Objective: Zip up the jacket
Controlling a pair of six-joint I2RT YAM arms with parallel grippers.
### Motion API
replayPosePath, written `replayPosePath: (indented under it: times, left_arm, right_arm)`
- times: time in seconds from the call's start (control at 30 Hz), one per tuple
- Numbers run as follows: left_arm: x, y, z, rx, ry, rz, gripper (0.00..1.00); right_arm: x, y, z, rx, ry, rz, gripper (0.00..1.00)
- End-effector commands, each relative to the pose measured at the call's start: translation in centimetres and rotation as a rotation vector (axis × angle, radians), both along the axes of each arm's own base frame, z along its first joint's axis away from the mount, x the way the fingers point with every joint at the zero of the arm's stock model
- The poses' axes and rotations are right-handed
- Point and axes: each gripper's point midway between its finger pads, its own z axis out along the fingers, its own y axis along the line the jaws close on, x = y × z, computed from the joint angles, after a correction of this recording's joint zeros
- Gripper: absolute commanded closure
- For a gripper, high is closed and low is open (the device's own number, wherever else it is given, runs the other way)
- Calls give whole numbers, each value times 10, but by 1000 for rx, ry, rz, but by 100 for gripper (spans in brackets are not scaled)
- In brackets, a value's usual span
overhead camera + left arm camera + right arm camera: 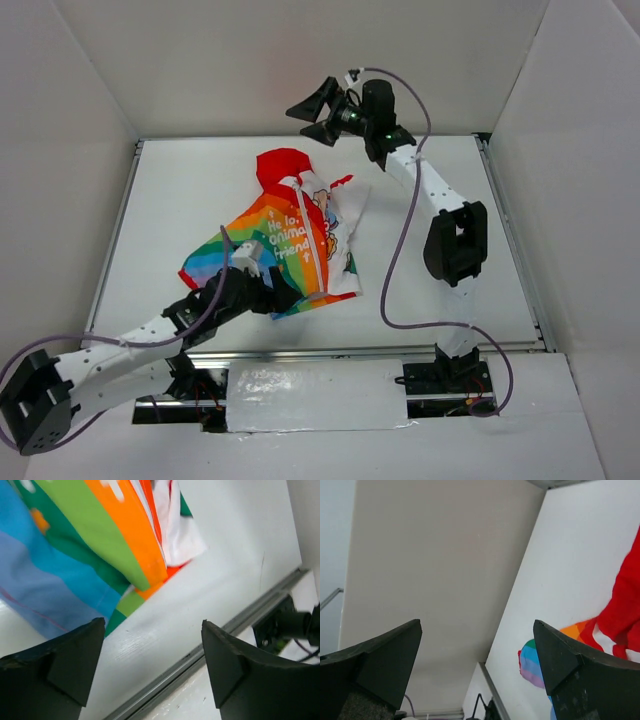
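Counts 1 white bench (180, 200), carrying 1 jacket (290, 245), with 2 arms bolted at its near edge. Finds the jacket lying rumpled, rainbow half uppermost, its bottom hem just ahead of the left claw (272, 296), close enough that touching or apart cannot be told. Puts the 1 red hood (283, 165) at the other end, below the right claw (318, 116) and short of it.

Looks finished or nearly so, as a judgement: the 2 front halves meet along the zipper up to the hood, and the 1 white zipper (305, 225) seems joined, its slider too small to make out. Leaves only the 2 arms to draw back.

Shows the left claw released, its 2 fingers (75, 660) spread over bare bench with nothing between. Shows the right claw likewise released, raised clear of the cloth and gripping nothing.
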Motion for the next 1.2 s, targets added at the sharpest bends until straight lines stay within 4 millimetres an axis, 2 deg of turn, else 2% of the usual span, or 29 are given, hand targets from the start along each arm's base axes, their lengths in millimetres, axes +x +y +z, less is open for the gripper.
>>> replayPosePath:
  times: [0.0,0.03,0.07,0.13,0.17,0.2,0.23,0.27,0.3,0.33,0.37,0.4,0.43,0.47,0.5,0.53,0.57,0.6,0.63,0.67,0.7,0.77,0.9,1.07,1.17]
  left_arm:
    - [9,47,6,193,33,189,8]
    - [16,51,25,193,12,229,7]
    - [22,66,30,237,5,306,7]
    - [25,87,46,311,22,385,6]
    - [26,96,52,332,29,429,5]
    - [31,110,62,364,10,495,4]
    - [31,124,78,390,13,541,3]
    - [32,135,88,401,5,585,3]
    - [34,149,103,406,-26,636,1]
    - [35,162,123,402,-45,683,1]
    - [34,173,133,409,-60,717,1]
    - [32,185,147,402,-83,755,1]
    - [34,199,170,382,-117,819,1]
    - [28,209,176,407,-119,839,1]
    - [25,217,198,377,-155,864,0]
    - [22,224,209,379,-179,890,1]
    - [17,231,215,398,-192,894,1]
    - [10,237,229,367,-227,905,1]
    - [6,243,236,361,-253,919,1]
    - [2,248,242,356,-278,922,0]
    - [-7,256,250,329,-310,937,1]
    - [-16,265,254,321,-339,952,1]
    - [-37,277,243,319,-333,946,1]
    - [-45,280,220,343,-306,933,1]
    - [-46,280,215,356,-298,922,1]
  right_arm:
    - [-26,-15,85,-40,-208,-14,0]
    - [-29,-22,82,-97,-210,-40,0]
    - [-33,-28,85,-131,-220,-63,0]
    - [-54,-52,101,-211,-232,-150,0]
    - [-61,-63,84,-288,-235,-172,0]
    - [-71,-74,82,-329,-245,-204,0]
    - [-105,-93,118,-326,-331,-256,0]
    - [-110,-110,86,-407,-309,-305,0]
    - [-126,-121,89,-418,-336,-331,0]
    - [-162,-142,121,-400,-435,-379,0]
    - [-171,-156,101,-443,-406,-420,0]
    - [-186,-168,103,-450,-417,-448,0]
    - [-220,-186,116,-447,-456,-476,0]
    - [-230,-198,105,-476,-437,-508,0]
    - [-246,-207,96,-498,-417,-512,0]
    - [-259,-216,96,-503,-424,-527,0]
    - [-284,-229,102,-480,-453,-555,0]
    - [-297,-238,93,-496,-427,-569,0]
    - [-308,-243,94,-479,-425,-581,0]
    - [-329,-252,98,-450,-454,-598,0]
    - [-340,-254,92,-452,-449,-585,0]
    - [-362,-268,88,-453,-476,-611,0]
    - [-380,-306,63,-558,-420,-737,0]
    - [-390,-326,48,-618,-394,-797,0]
    - [-392,-330,47,-622,-396,-816,0]
